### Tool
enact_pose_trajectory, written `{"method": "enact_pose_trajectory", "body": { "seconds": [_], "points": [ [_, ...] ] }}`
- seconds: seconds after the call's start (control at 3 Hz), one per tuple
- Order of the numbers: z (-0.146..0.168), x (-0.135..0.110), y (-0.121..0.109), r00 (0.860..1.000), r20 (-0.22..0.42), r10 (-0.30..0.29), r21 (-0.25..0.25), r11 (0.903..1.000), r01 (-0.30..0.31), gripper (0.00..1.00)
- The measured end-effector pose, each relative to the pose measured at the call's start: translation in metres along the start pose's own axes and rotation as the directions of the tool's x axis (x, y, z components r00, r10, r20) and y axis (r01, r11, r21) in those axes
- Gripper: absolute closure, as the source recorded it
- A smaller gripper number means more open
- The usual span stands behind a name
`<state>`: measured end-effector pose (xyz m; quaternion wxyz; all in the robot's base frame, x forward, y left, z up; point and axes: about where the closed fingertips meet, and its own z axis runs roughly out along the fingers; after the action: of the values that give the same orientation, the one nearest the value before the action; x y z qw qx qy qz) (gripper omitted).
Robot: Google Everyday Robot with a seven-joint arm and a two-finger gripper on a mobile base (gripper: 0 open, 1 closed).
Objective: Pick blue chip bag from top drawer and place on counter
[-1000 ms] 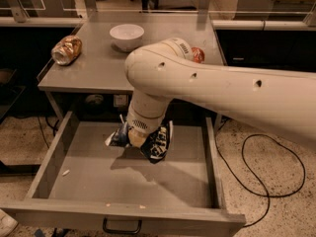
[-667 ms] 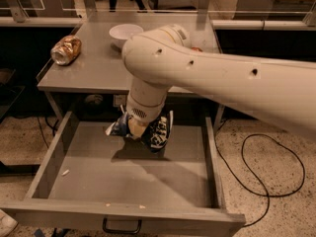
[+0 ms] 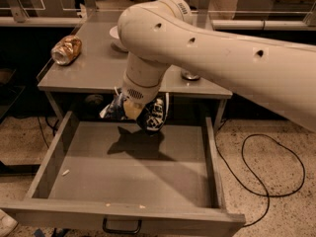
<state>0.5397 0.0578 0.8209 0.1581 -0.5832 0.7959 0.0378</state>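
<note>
The blue chip bag (image 3: 150, 115), crumpled dark blue foil with white lettering, hangs in the air above the back of the open top drawer (image 3: 133, 167), just below the counter's front edge. My gripper (image 3: 132, 108) is shut on the blue chip bag; the bag bulges out on both sides of it and casts a shadow on the drawer floor. My big white arm reaches in from the right and hides part of the counter (image 3: 94, 68). The drawer's dark handle (image 3: 121, 227) shows at the bottom.
A crushed gold-brown can (image 3: 66, 50) lies on the counter's left side. A white bowl (image 3: 115, 35) sits at the counter's back, partly behind my arm. A can's base (image 3: 190, 75) shows under the arm. A black cable (image 3: 266, 167) loops on the floor at right.
My gripper has lifted the blue chip bag up off the drawer floor and toward the counter's front edge. The arm has swung higher over the counter.
</note>
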Motion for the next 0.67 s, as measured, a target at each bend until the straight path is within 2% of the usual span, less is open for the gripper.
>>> {"method": "enact_pose_trajectory", "body": {
  "seconds": [0.33,0.67],
  "points": [
    [0.0,0.0,0.0,1.0,0.0,0.0,0.0,1.0,0.0,1.0],
    [-0.022,-0.012,-0.023,1.0,0.016,-0.006,0.057,0.9984,0.006,1.0]
  ]
}}
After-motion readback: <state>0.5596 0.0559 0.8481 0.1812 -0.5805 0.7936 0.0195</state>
